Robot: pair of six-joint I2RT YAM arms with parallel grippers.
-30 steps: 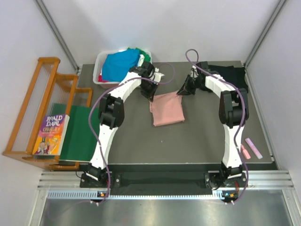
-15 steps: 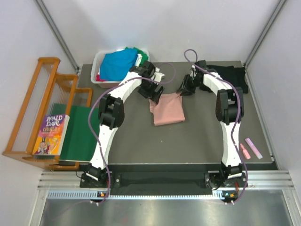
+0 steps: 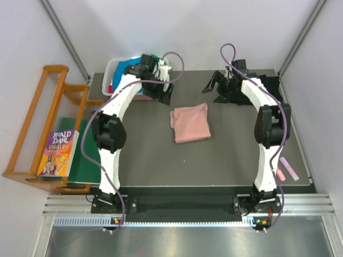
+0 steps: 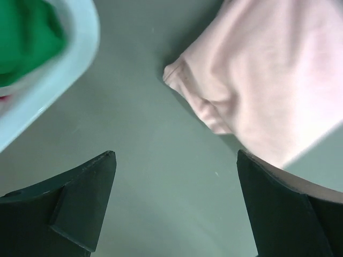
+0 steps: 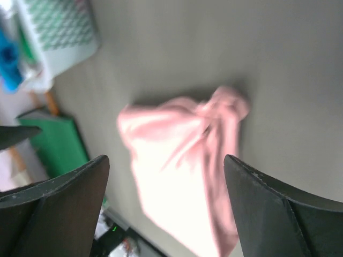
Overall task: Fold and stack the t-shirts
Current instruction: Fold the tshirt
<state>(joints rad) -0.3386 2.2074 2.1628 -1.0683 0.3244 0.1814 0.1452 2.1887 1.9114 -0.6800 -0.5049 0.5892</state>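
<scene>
A dusty-pink t-shirt [image 3: 189,123] lies folded on the dark table, held by nothing. My left gripper [image 3: 159,94] hovers open just beyond its far left corner, beside the bin. In the left wrist view that gripper [image 4: 176,160] has only bare table between its fingers, with the pink t-shirt [image 4: 268,80] at the upper right. My right gripper [image 3: 216,89] stands open above the table past the shirt's far right corner. The right wrist view shows the pink t-shirt [image 5: 182,160] below that gripper's [image 5: 166,160] spread fingers, blurred. A black t-shirt [image 3: 268,85] lies at the far right.
A white bin [image 3: 114,72] at the back left holds blue [image 3: 128,68] and green [image 4: 24,37] t-shirts. A dark-green board [image 3: 88,155], a book [image 3: 56,152] and a wooden rack [image 3: 32,128] sit at the left. Two pink sticks [image 3: 285,168] lie near the right edge.
Both grippers opened and let go of the pink t-shirt's far corners, then lifted and drew back from it. The shirt now lies flat on the table.
</scene>
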